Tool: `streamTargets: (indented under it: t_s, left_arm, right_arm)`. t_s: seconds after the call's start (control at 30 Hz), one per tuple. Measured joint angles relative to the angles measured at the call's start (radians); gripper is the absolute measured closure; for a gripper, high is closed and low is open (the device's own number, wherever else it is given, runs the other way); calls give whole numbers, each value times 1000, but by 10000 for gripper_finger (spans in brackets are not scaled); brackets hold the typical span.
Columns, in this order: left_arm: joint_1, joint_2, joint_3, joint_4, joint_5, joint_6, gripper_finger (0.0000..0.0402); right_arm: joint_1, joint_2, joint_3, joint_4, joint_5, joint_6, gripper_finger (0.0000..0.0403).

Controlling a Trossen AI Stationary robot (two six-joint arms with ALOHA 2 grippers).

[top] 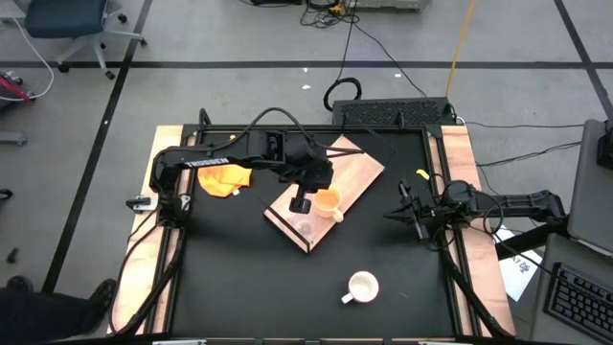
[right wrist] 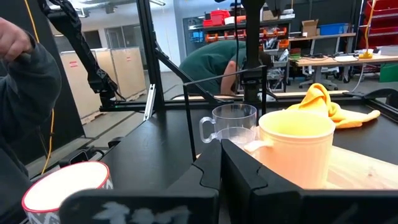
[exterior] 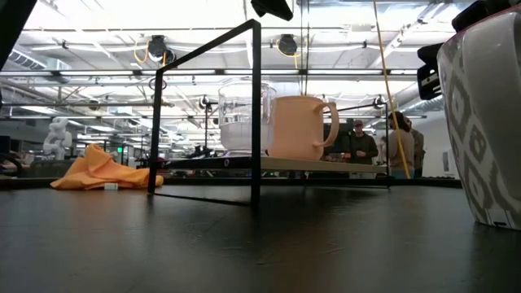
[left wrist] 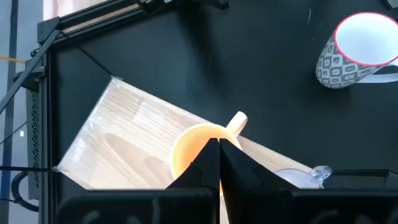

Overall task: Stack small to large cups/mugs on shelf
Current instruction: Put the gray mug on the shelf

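Observation:
The light wood shelf (top: 352, 171) stands raised on a black wire frame (exterior: 256, 106) at the table's middle. The yellow-orange mug (top: 329, 201) and the clear glass cup (top: 305, 228) stand upright on it side by side, bottoms on the board. The white patterned mug (top: 362, 287) stands on the black tabletop toward the near edge. My left gripper (top: 300, 203) hangs shut above the yellow-orange mug (left wrist: 189, 149), clear of it as the low view (exterior: 273, 8) shows. My right gripper (top: 407, 213) waits shut at the table's right edge.
A yellow cloth (top: 225, 179) lies crumpled on the table left of the shelf. People (right wrist: 217, 62) stand beyond the table's far side, and a sleeve (right wrist: 25, 81) shows close by in the right wrist view. Bare tabletop lies between the shelf and the white mug.

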Motion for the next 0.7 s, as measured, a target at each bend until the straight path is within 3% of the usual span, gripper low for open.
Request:
streamTargets:
  t_s: [0.7]
  left_arm:
    - [-1, 0, 0, 1, -9, -12, 400]
  right_arm:
    - [0, 0, 0, 0, 0, 7, 403]
